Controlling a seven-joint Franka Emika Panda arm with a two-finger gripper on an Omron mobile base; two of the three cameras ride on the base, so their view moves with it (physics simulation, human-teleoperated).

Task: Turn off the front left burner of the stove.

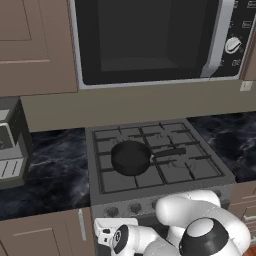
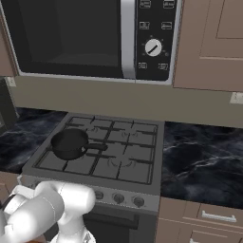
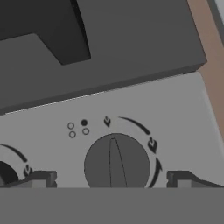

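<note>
The stove stands under the microwave, and its front left burner is a grate section. On that section a round black pan rests on the left half. In the hand view a round grey knob on the front panel sits between my fingertips. My gripper is open, one finger on each side of the knob with a small gap. The knob's ridge points up toward a flame mark. In the left base view my hand hangs low before the panel's left knobs.
A black microwave hangs above the cooktop. A grey coffee machine stands on the dark marble counter to the left. Another knob lies at the hand view's left edge. Brown cabinet fronts flank the range.
</note>
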